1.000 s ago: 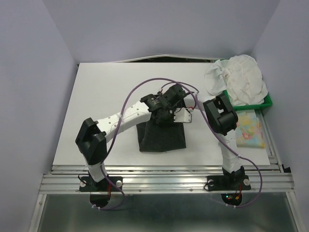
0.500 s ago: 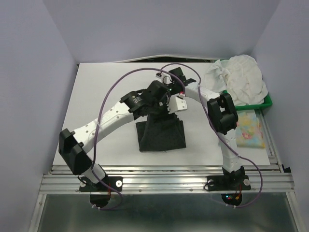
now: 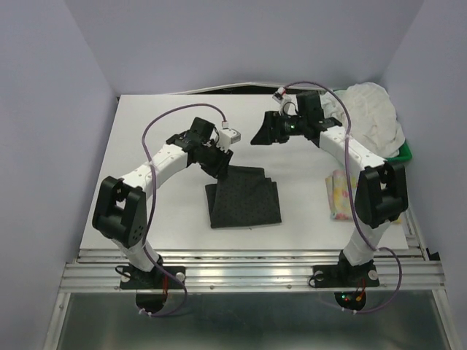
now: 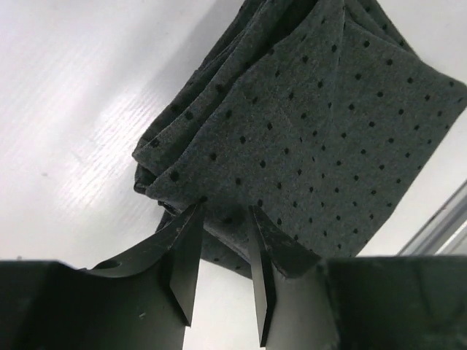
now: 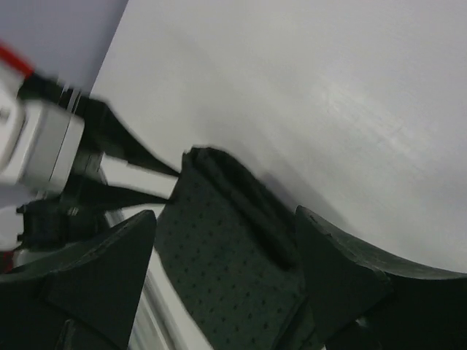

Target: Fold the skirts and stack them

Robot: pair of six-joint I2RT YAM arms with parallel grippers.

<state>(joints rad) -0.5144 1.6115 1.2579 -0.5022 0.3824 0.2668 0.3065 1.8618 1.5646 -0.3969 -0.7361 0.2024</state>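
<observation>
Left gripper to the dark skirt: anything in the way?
Nothing visible. In the left wrist view the left gripper has its tips right at the edge of the dark skirt, with only bare table beside it. The right gripper hangs open beyond the skirt, clear of that path.

Right tool (image 5: 225, 219): fingers spread wide, holding nothing. Beneath it, dark speckled skirt (image 5: 219, 284) lies folded on the white desk (image 5: 328, 87). Left tool (image 5: 146, 175) at upper left, tips at the skirt's far corner. Picture blurred.
</observation>
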